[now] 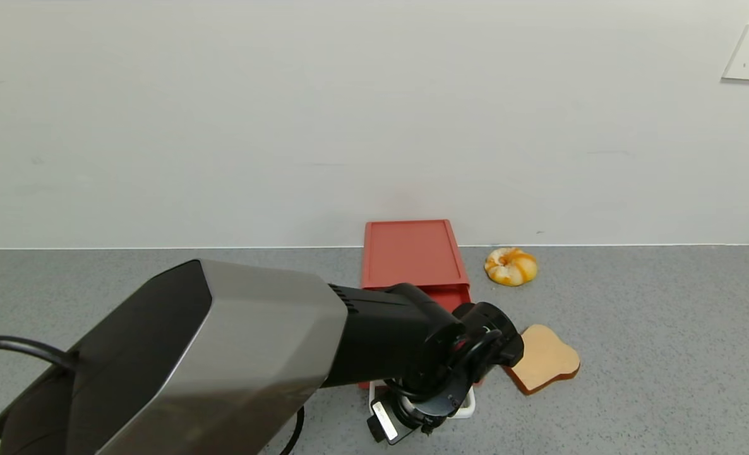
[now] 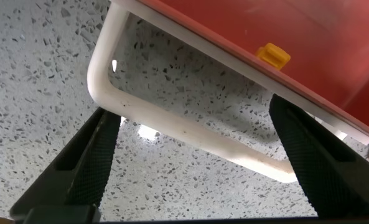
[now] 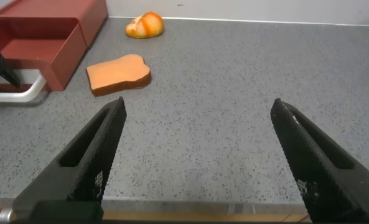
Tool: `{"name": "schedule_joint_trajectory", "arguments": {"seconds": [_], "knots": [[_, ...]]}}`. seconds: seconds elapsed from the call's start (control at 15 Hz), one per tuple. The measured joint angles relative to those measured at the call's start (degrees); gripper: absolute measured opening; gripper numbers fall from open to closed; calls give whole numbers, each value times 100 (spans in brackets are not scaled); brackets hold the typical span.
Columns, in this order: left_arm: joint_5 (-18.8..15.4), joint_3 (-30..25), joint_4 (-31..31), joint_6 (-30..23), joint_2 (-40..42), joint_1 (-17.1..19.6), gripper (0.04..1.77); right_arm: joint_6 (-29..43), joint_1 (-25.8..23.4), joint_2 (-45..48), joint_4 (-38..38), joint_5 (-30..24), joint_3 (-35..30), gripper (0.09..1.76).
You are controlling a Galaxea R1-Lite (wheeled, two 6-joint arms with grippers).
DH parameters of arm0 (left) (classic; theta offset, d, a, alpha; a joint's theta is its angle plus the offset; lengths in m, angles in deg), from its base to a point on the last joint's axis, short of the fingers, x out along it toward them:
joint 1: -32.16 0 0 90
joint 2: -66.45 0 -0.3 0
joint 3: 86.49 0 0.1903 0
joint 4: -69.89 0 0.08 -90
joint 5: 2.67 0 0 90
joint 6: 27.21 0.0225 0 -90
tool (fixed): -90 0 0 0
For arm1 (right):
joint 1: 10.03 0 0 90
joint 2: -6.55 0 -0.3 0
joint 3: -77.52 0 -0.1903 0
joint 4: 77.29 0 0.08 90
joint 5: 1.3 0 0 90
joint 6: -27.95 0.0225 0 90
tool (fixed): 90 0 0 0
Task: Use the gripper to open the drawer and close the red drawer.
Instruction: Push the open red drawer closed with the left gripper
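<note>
Head view: left end effector (image 1: 426, 422) low over grey bench (image 1: 665, 354), at white loop handle (image 2: 172, 127) of red drawer (image 1: 460, 297). Drawer pulled partly out of red box (image 1: 412, 253), near wall. Fingers (image 2: 94, 158) spread, handle bar between them, not clamped. Toast slice (image 1: 545, 363) just right of drawer, bun (image 1: 511, 266) behind. Right end effector (image 3: 196, 155) released, hovers over bare bench.

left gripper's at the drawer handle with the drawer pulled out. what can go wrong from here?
1. The left gripper is open astride the white handle, not clamped; a pull or push could slip off.
2. The toast slice lies close beside the open drawer; the arm could knock it.
3. The red box might slide instead.
</note>
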State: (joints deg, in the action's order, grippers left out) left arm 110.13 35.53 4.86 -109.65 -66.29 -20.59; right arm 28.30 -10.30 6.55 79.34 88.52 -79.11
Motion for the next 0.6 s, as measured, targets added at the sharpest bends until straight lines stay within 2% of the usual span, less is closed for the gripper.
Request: {"name": "schedule_joint_trajectory", "arguments": {"seconds": [0.6], "knots": [[101,336,35,373,-130,308,172,0,0,0,-2,0,0,171]]}}
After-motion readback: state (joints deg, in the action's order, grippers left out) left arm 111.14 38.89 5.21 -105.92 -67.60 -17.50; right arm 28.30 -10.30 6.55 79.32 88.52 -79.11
